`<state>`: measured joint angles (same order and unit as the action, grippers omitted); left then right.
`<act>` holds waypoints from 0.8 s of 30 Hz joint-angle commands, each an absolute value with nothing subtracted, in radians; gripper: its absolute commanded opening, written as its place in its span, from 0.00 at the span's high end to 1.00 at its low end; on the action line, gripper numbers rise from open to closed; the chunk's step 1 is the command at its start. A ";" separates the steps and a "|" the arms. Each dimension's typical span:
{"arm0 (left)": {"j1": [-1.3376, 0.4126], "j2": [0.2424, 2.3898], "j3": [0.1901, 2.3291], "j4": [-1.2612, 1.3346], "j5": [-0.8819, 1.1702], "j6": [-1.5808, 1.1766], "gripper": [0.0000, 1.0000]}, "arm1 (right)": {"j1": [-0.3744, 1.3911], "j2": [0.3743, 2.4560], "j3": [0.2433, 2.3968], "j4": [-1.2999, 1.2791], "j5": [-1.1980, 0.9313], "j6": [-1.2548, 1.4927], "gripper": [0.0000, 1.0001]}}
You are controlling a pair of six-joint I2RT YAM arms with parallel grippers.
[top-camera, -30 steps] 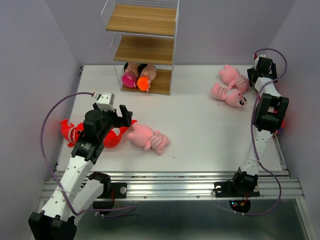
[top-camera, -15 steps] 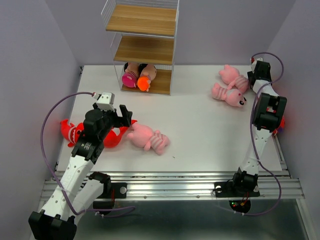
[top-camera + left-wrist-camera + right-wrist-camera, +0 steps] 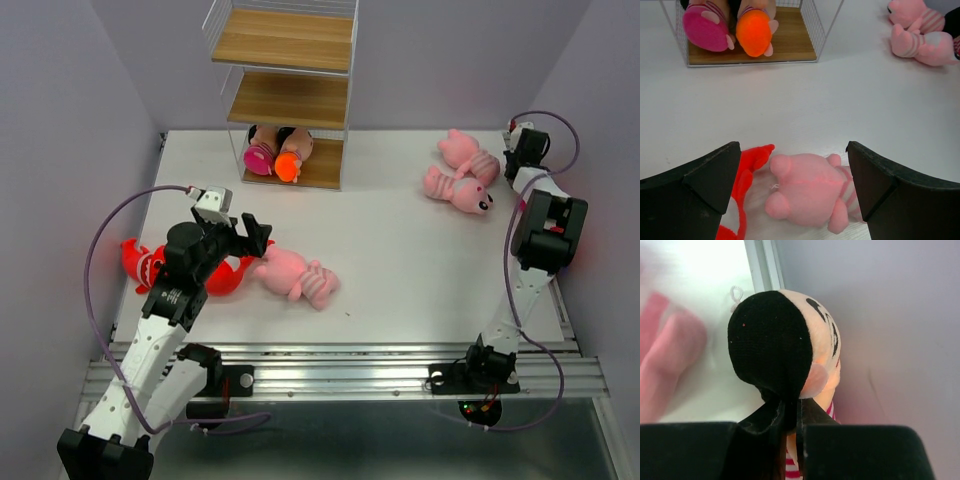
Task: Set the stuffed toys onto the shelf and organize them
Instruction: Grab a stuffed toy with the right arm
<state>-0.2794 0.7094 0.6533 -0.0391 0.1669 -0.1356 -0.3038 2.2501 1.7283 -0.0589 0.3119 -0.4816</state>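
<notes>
Since my right gripper, closed tight, pinches only the doll's hair at the table's far right corner, I should lift slowly and straight before swinging to the shelf.

Pinched in your right jaws: doll. Hair is black short-pile cloth with lint specks, face is smooth peach cloth. Right gripper and left gripper: matt black plastic, faintly grainy. Between your left jaws: pink toy, fuzzy plush. Red shark by one finger, same pile. Ahead of those jaws: shelf. Board is light wood, visible grain, low sheen; frame is thin white wire. Table under them: white, smooth, matt.
</notes>
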 commanded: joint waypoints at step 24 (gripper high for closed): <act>-1.129 1.093 0.828 0.411 -0.285 -0.321 0.01 | -0.242 1.289 1.135 -0.391 -0.580 0.423 0.99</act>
<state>-1.0363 0.9722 0.6960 0.3183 -0.0700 -0.3561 -0.2642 1.3323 1.1690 -0.3897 -0.5121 0.2161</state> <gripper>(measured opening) 0.986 0.098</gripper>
